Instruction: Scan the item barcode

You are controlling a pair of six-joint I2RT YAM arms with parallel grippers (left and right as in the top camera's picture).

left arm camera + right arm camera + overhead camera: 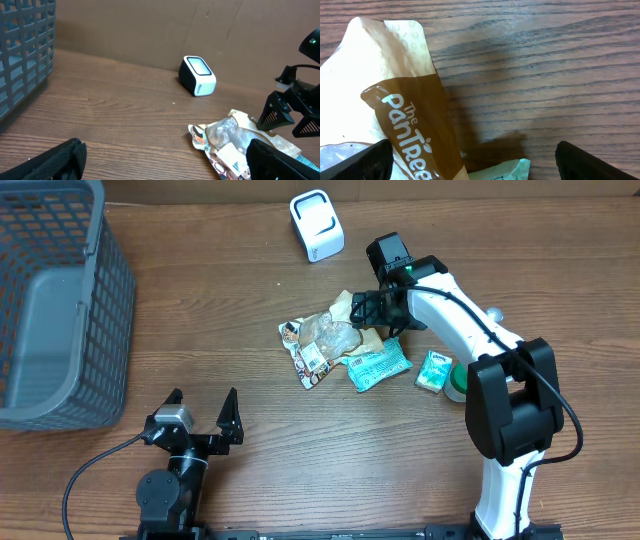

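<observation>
With left fingers (231, 402) and right fingers (600, 162) both spread empty, you needed the right pair straddling the brown packet (405, 115) before closing.

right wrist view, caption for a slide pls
Open right gripper poised over a tan-and-brown snack packet on the wooden table.

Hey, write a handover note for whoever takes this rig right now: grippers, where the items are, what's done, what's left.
Left gripper: open, empty, raised near its own base.
Right gripper: open, empty, hovering over the tan PanTree bag at the far edge of the packet pile.
Scanner: far side of the table, apart from the pile.
Done: nothing gripped yet.
Left: grasp an item, show its barcode to the scanner.
</observation>
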